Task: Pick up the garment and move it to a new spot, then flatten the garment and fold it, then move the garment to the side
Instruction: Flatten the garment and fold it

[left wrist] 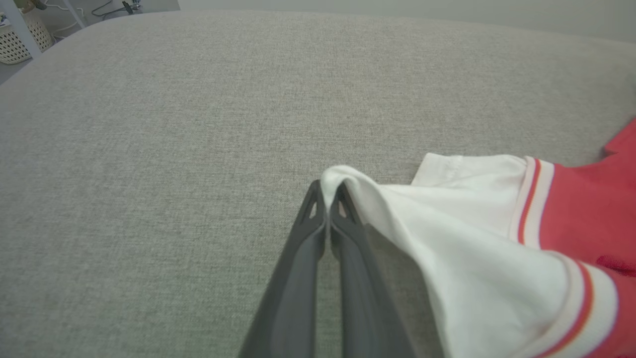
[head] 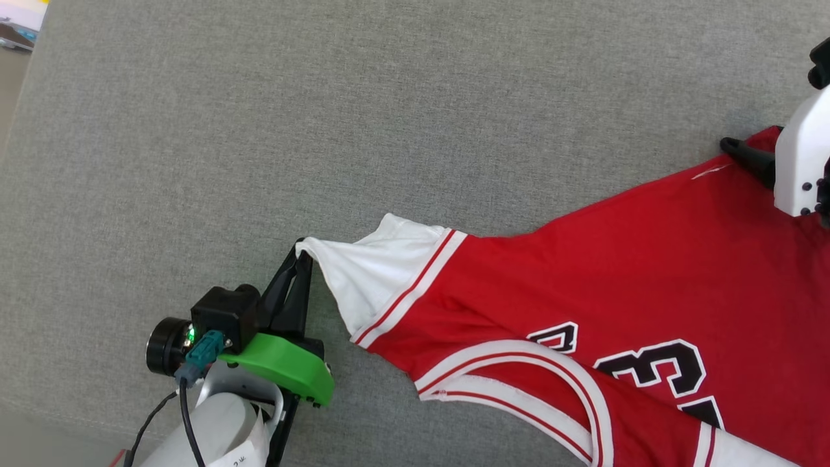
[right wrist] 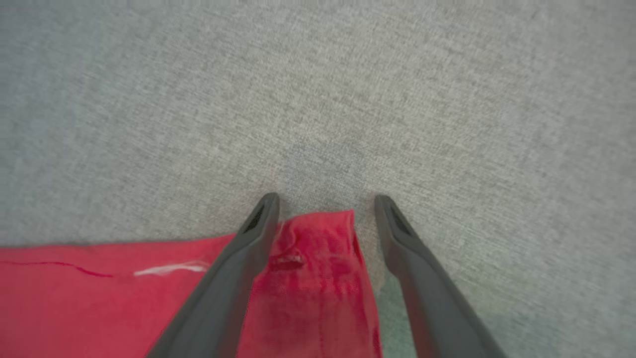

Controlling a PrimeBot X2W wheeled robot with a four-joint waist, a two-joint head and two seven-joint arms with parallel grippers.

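The left gripper (head: pixel 301 251) has long dark fingers on a curved green plastic bracket (head: pixel 285 366), beside a boxy black camera (head: pixel 224 314) with teal plug (head: pixel 201 353) and black cables (head: pixel 188 415); the white right-arm shell (head: pixel 801 155) carries dark screws.

The garment (head: pixel 616 279) is a red shirt with white short sleeves. Red and white stripes are sewn where the sleeve (head: pixel 363 272) starts. Black numbers with white edges are printed on it. It is laid out on a grey cloth surface (head: pixel 324 117). The white sleeve is pulled out to a point, and its tip is pinched by the left gripper (head: pixel 301 250). A red corner (right wrist: pixel 318 238) is seen between the spread fingers of the right gripper (right wrist: pixel 325 204).
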